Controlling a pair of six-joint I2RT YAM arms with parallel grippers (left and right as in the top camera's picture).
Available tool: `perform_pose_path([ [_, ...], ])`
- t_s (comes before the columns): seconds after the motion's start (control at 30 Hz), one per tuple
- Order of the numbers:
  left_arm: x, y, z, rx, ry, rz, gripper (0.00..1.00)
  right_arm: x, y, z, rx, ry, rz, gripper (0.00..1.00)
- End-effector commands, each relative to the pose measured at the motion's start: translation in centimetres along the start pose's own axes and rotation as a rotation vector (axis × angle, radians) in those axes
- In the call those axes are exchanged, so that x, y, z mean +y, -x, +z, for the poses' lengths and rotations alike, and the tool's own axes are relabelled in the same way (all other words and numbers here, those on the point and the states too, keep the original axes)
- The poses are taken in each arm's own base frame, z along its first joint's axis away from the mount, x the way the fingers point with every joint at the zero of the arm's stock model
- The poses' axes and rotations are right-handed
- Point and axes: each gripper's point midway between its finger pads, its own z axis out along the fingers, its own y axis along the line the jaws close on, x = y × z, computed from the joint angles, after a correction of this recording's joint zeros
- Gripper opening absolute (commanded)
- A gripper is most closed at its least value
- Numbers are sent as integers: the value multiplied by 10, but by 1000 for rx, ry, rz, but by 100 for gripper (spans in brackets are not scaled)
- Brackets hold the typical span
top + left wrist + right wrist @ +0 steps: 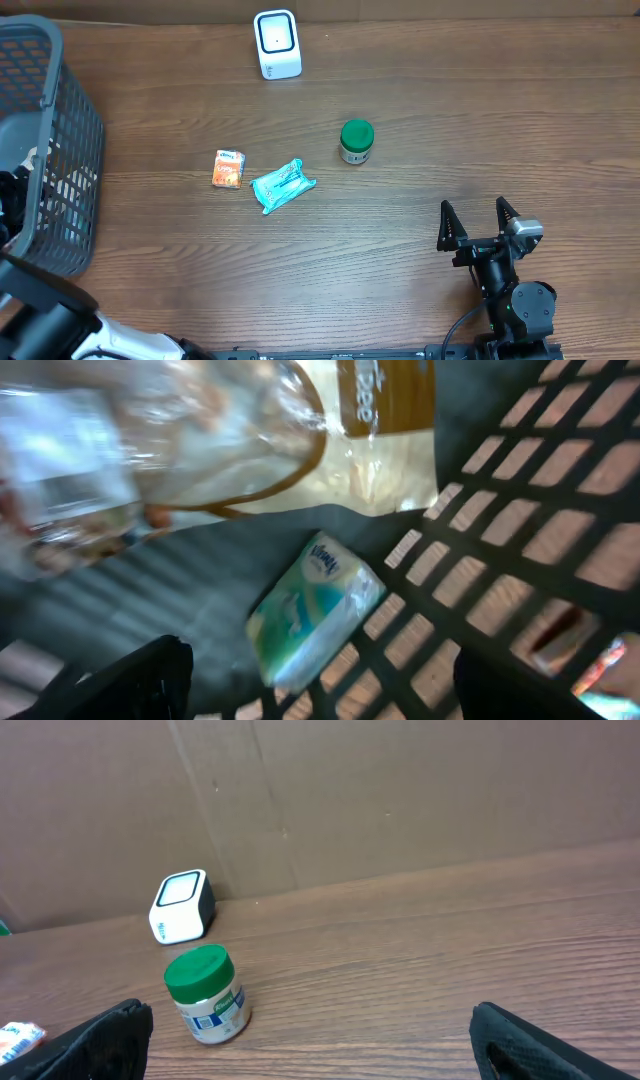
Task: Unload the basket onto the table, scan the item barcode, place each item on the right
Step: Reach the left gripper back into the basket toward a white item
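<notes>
Left gripper (320,665) hangs wide and empty inside the grey plastic mesh basket (70,150) at nine o'clock, over a pale green-and-white soft tissue pack (315,605). I'd straddle its long sides squarely, then carry it to the white box scanner (277,44) at twelve o'clock.

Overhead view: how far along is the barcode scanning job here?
Possibly done: a jar, orange packet and teal packet lie on the table, outside the basket. In hand: the left gripper is open inside the basket over a tissue pack, holding nothing. The right gripper sits open. Left: grasp it and show it to the scanner.
</notes>
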Motion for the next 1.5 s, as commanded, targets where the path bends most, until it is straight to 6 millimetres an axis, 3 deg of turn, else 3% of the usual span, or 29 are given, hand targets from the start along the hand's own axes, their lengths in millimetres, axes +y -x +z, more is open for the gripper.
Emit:
perform_pose_path([
  [0.0, -11, -6, 31, 76, -125, 93, 86, -2, -1, 0, -6, -3, -4, 100],
  [0.1, -18, -12, 49, 119, -206, 126, 84, -1, -1, 0, -6, -3, -4, 100],
  [0.4, -9, -15, 79, 170, -217, 125, 77, -2, -1, 0, -6, -3, -4, 100],
  [0.57, 5, -14, 82, 177, -139, 114, 57, -2, -1, 0, -6, -3, -4, 100],
  [0.73, 38, -19, 82, 215, 71, -20, 41, -1, -1, 0, -6, -3, -4, 100],
  [0.93, 60, -23, 75, 227, 219, -130, 7, -2, -1, 0, -5, -3, -4, 100],
  [1.0, 61, -22, 71, 228, 231, -143, 4, -2, -1, 0, -6, -3, -4, 100],
  [1.17, 55, -10, 52, 210, 232, -161, 4, -1, -1, 0, -6, -3, -4, 100],
  [1.27, 45, 6, 26, 164, 232, -174, 4, -1, -1, 0, -6, -3, -4, 100],
  [1.37, 26, 28, -10, 72, 226, -161, 4, -1, -1, 0, -6, -3, -4, 100],
  [1.47, -4, 51, -59, -72, 215, -171, 4, -2, -1, 0, -5, -3, -4, 100],
])
